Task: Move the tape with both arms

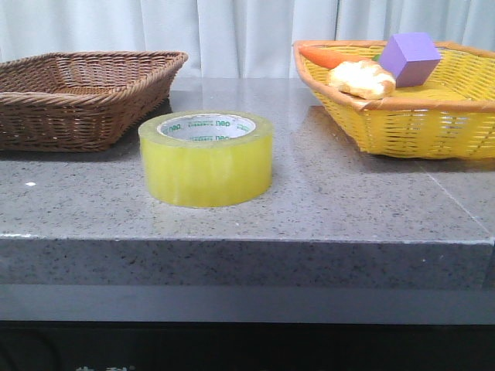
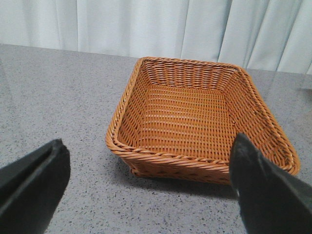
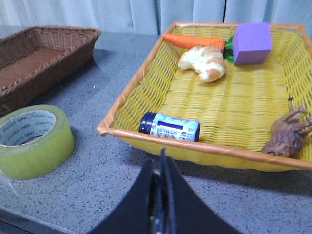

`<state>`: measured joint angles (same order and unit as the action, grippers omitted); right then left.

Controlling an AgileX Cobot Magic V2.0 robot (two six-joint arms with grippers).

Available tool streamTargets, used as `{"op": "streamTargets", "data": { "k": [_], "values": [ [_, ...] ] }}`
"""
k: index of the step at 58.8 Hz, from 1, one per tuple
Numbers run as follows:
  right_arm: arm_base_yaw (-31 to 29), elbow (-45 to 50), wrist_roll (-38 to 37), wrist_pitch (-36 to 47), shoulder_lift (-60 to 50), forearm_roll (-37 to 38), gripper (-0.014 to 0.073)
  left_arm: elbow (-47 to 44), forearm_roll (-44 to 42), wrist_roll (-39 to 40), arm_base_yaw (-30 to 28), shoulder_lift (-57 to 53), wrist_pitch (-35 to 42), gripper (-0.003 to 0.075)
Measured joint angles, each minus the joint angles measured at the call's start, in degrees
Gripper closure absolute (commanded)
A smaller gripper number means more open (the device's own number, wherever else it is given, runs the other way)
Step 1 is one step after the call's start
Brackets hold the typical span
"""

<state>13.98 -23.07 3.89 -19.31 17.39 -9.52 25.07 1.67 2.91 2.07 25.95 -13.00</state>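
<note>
The tape (image 1: 206,158), a wide translucent yellow roll with a white core and green letters, lies flat on the grey table near its front edge, between the two baskets. It also shows in the right wrist view (image 3: 33,141). My left gripper (image 2: 148,165) is open and empty, its dark fingers (image 2: 34,180) wide apart in front of the brown basket (image 2: 195,114). My right gripper (image 3: 160,168) is shut and empty, just in front of the yellow basket (image 3: 195,146), with the tape well off to its side. Neither gripper shows in the front view.
The brown wicker basket (image 1: 77,97) stands empty at the back left. The yellow basket (image 1: 410,116) at the back right holds a purple cube (image 3: 251,43), a carrot (image 3: 192,41), a bread piece (image 3: 204,62), a small bottle (image 3: 169,126) and a brown figure (image 3: 288,136).
</note>
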Motion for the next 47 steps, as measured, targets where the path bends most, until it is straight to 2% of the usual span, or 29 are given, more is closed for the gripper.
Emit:
{"op": "streamTargets", "data": {
  "k": [13, 22, 31, 39, 47],
  "values": [
    [0.0, 0.8, 0.0, 0.4, -1.7, 0.0, 0.0640, 0.1, 0.0, 0.0, 0.0, 0.0, -0.4, 0.0068],
    [0.0, 0.8, 0.0, 0.9, -1.7, 0.0, 0.0640, 3.5, 0.0, 0.0, 0.0, 2.6, -9.3, 0.0068],
    [0.0, 0.8, 0.0, 1.1, -1.7, 0.0, 0.0639, 9.5, 1.6, -2.1, 0.8, 9.6, -19.2, 0.0069],
    [0.0, 0.8, 0.0, 1.1, -1.7, 0.0, 0.0639, 16.7, 4.7, -2.9, 5.3, 18.0, -27.1, 0.0076],
    [0.0, 0.8, 0.0, 1.1, -1.7, 0.0, 0.0639, 21.5, 5.3, -2.9, 12.3, 25.5, -28.3, 0.0126]
  ]
}}
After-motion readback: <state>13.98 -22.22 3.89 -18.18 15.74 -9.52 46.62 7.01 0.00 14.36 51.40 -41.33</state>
